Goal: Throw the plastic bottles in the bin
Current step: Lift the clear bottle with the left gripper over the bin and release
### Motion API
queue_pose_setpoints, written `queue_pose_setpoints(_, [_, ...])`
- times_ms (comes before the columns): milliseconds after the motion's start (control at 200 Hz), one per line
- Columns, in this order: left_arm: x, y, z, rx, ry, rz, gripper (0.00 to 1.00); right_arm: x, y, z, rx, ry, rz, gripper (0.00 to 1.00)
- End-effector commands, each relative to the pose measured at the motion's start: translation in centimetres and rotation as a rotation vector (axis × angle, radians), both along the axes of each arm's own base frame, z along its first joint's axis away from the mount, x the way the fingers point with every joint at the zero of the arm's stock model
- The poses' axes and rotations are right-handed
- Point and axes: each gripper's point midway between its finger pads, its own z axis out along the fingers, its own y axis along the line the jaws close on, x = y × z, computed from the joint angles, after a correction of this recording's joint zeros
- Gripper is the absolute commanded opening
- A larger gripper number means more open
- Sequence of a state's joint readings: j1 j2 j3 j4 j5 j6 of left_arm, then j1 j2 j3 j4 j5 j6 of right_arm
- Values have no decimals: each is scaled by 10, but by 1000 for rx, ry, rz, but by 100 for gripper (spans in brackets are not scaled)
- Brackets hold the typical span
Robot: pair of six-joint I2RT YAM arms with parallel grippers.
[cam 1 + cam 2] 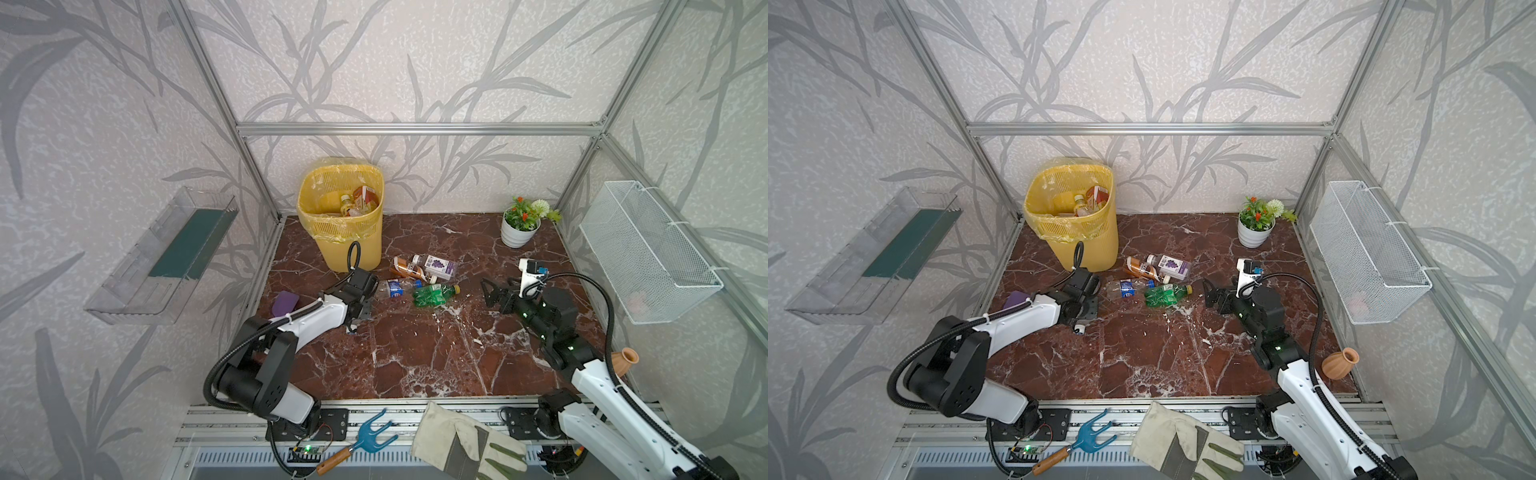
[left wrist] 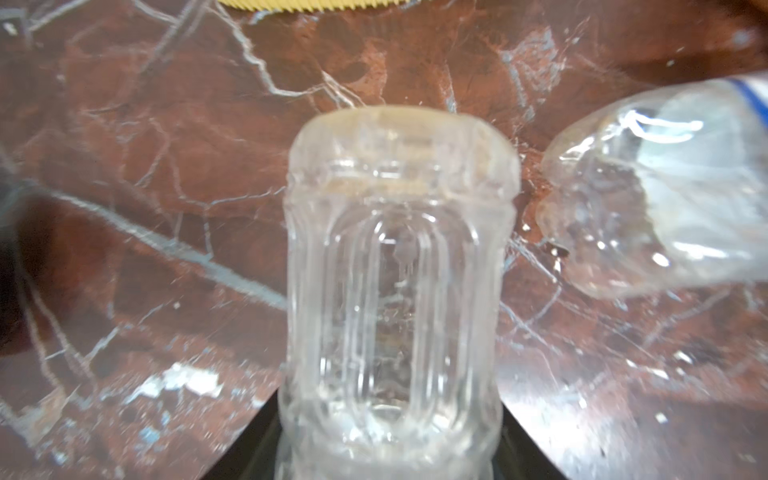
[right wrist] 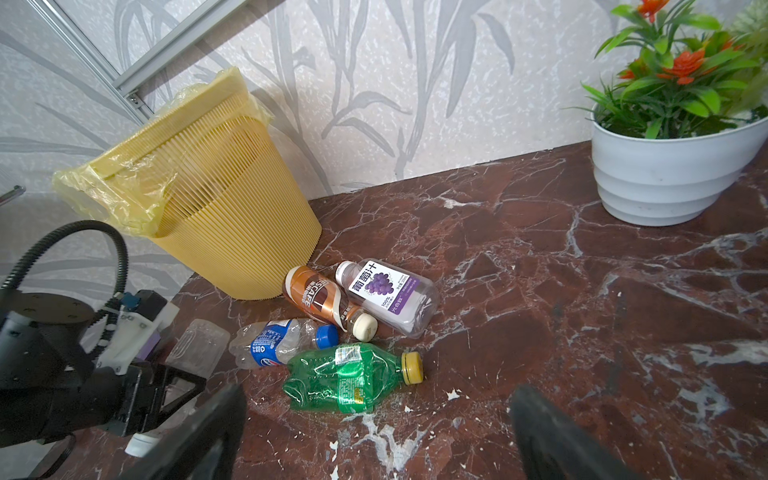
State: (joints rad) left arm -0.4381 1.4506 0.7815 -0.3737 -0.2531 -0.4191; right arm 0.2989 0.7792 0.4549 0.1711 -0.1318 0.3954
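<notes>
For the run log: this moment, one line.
left hand: closing on clear ribbed plastic bottle | right hand: open, empty | yellow lattice plastic bin: bottles inside

1. The clear ribbed bottle (image 2: pixel 399 291) is blurred in the left wrist view, its neck end off-frame; the left gripper (image 1: pixel 365 308) closing on it shows there only as dark wedges
2. The blue-labelled bottle (image 2: pixel 656 199) beside it is cut by the frame edge
3. In the right wrist view the right gripper (image 3: pixel 378 392) shows only blurred, cropped fingers (image 3: pixel 208 428)
4. At 11 o'clock on the table (image 1: pixel 415 353), the bin (image 1: pixel 349 245) hides most of its bottles (image 1: pixel 347 203); their count is unclear
5. At 9 o'clock, the left arm (image 1: pixel 307 318) covers half the purple object (image 1: pixel 284 302)
</notes>
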Motion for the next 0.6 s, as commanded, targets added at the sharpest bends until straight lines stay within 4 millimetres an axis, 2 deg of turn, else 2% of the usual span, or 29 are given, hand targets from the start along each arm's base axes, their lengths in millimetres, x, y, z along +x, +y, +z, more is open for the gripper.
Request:
queue_pose_setpoints(0, [-2,0,30,-46,-96,6,60,2,0,2,6,-8,-1,99])
queue_pose_setpoints(170, [-12,-2,71,-134,-215,-8,60,2,-1,4,9,-13,-2,99])
queue_pose_setpoints(355, [-30,-8,135,-231,-419,-51,57,2,0,6,16,-15,3,99])
queue_pose_setpoints(595, [-54,11,220,-253,-706,-35,54,6,6,8,35,-9,24,100])
